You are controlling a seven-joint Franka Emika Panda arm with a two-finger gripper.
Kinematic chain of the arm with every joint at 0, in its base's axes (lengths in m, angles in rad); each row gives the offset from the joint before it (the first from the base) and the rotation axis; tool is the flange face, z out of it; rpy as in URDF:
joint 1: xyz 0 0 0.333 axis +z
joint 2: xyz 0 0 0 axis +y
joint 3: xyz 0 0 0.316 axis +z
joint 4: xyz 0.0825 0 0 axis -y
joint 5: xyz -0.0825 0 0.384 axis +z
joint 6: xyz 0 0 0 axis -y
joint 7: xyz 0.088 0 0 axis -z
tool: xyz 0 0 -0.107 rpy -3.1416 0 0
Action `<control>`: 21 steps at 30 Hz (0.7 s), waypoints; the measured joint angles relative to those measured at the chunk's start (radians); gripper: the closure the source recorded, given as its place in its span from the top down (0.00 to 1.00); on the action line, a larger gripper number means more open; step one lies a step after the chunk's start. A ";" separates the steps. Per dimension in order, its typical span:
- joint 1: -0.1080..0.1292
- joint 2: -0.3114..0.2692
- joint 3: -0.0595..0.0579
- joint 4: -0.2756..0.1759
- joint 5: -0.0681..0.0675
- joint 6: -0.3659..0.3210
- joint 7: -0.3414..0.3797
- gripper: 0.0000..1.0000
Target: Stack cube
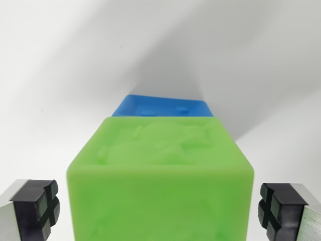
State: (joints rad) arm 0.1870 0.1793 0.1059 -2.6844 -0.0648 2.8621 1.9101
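Wrist view, looking down past my own fingers. My gripper [160, 211] stands wide open: the two black pads [36, 208] sit at the wrist view's lower left and lower right corners, each backed by a grey metal finger, and neither one touches anything. There is a clear gap of white between each pad and the nearest cube face, so I hold nothing.

Green cube [160, 186] fills the centre and lower part of the frame, between my fingers. Its top face carries a raised relief pattern, blurred at this range; I cannot make out the shape. The near face runs off the bottom edge of the picture.

Blue cube [161, 106] shows just beyond the far edge of the green cube's top. Only a strip of its top face is visible, with low raised marks on it. The rest is hidden behind the green one. From this angle I cannot tell whether the two cubes touch, or whether one sits above the other.

White worktop [60, 75] lies all around, plain. A soft grey shadow spreads away from the cubes toward the upper right.
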 joint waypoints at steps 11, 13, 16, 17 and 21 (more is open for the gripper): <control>-0.002 -0.082 0.009 -0.009 0.035 -0.071 -0.024 1.00; -0.002 -0.103 0.010 -0.010 0.041 -0.090 -0.029 1.00; -0.001 -0.136 0.012 -0.012 0.052 -0.120 -0.036 1.00; -0.001 -0.142 0.012 -0.012 0.054 -0.125 -0.037 1.00; 0.001 -0.188 0.012 -0.012 0.067 -0.170 -0.047 1.00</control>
State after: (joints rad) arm 0.1882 -0.0088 0.1181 -2.6969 0.0019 2.6916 1.8634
